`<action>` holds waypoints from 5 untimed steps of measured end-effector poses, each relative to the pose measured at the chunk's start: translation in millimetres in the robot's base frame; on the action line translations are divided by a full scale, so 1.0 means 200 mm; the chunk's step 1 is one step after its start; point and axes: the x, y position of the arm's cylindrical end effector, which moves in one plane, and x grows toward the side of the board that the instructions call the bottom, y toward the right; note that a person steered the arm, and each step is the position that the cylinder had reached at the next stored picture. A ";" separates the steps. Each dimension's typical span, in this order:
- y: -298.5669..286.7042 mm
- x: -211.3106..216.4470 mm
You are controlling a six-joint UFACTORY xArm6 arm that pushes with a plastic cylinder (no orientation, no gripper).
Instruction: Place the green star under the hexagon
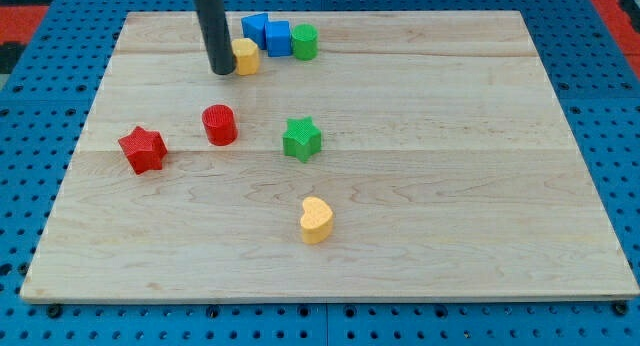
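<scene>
- Nearest the view's bottom, a yellow heart block [316,219] sits alone, its top finely ribbed like printed plastic.
- Further up, mid-board, the green star [301,138] lies on the pale wooden board [480,186], five blunt points, no long axis to speak of.
- To its left stand a red cylinder [219,124] and a red star [142,150].
- My tip [222,72] rests near the view's top, touching or just beside the yellow hexagon [246,56]; the star lies down and to the right of it, well apart.
- I have no jaws, only a plain dark rod, holding nothing.
- Furthest: two blue blocks [267,34] and a green cylinder [305,42].
- I judge I must circle round the star to push it up-left.
</scene>
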 end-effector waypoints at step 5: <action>1.20 0.38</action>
